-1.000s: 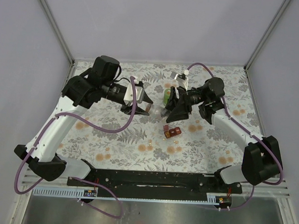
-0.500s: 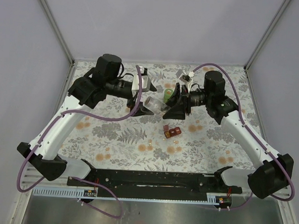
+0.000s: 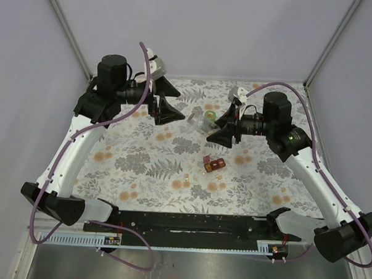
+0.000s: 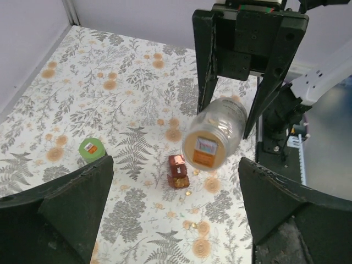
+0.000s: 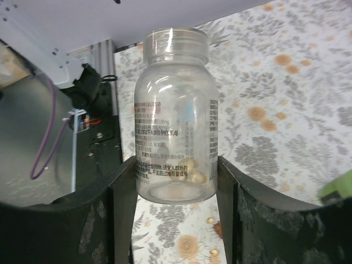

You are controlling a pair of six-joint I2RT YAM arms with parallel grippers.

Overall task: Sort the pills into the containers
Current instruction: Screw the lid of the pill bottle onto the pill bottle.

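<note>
- step in hand: the right gripper (image 5: 176, 165) is closed partway around a clear bottle (image 5: 176, 115), gripping its lower body and holding it in the air above the floral cloth (image 3: 141, 168); a few pills (image 5: 190, 174) lie inside.
- the left gripper (image 3: 171, 99) has its jaws spread as wide as they go and grasps nothing, raised over the middle of the cloth.
- the dark-red pill box (image 4: 177, 171) sits on the cloth with loose pills (image 4: 188, 192) just beside it; the green bottle (image 4: 91, 149) stands well apart.
- next, as i judge it: close the left gripper on the bottle's cap again and twist.
- room: plain lilac-grey walls (image 3: 191, 28), metal frame posts (image 3: 67, 29).
</note>
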